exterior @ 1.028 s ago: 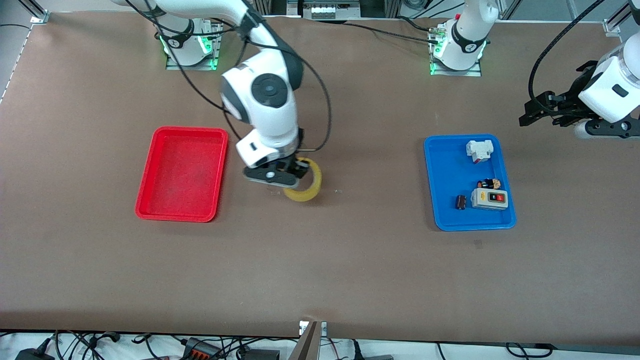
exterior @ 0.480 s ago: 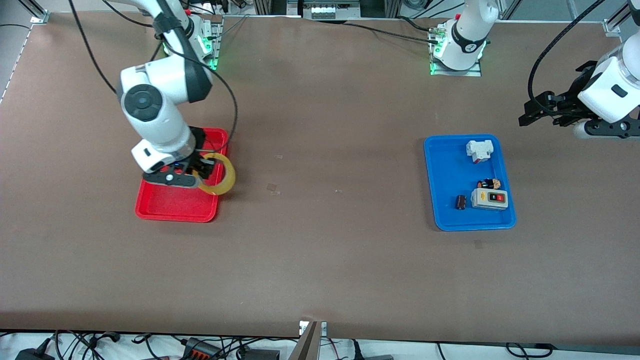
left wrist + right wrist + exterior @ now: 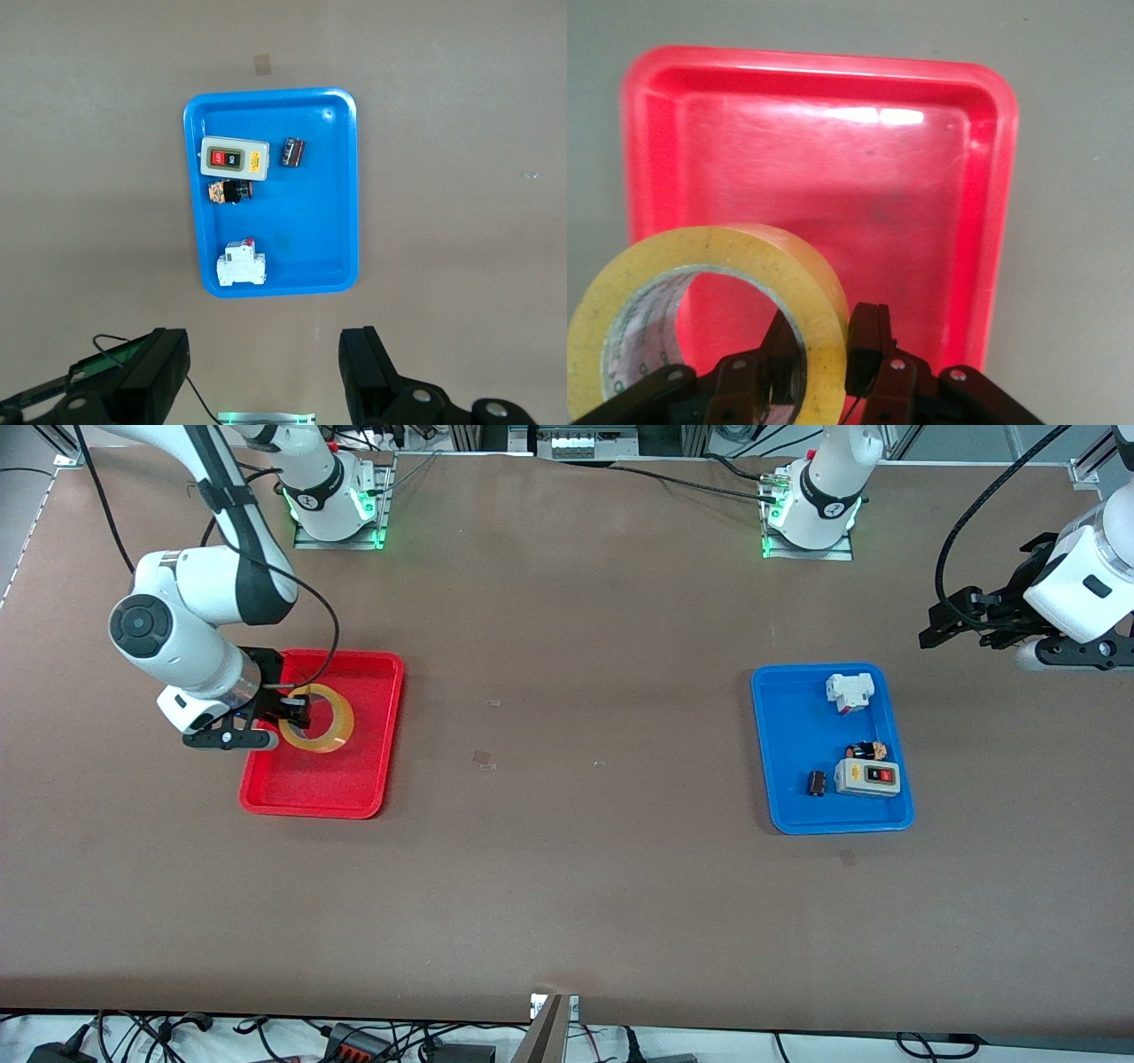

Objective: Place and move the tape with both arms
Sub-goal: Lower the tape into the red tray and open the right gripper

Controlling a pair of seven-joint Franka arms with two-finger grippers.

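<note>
The tape (image 3: pixel 317 718) is a translucent yellow ring with a large open centre. My right gripper (image 3: pixel 291 713) is shut on its wall and holds it in the air over the red tray (image 3: pixel 363 779). In the right wrist view the tape (image 3: pixel 709 301) is pinched between the fingers (image 3: pixel 868 341), one inside the ring and one outside, above the red tray (image 3: pixel 833 177). My left gripper (image 3: pixel 952 627) is open and empty, waiting above the table past the blue tray at the left arm's end; its fingers (image 3: pixel 368 367) stand wide apart.
A blue tray (image 3: pixel 788 717) toward the left arm's end holds a white breaker (image 3: pixel 849 691), a grey switch box (image 3: pixel 868 778), a small black cylinder (image 3: pixel 816 783) and a small dark part (image 3: pixel 866 750). The left wrist view also shows this tray (image 3: pixel 337 177).
My right gripper has carried the tape from above the middle of the table toward the right arm's end, to above the red tray. The left arm has not moved.
</note>
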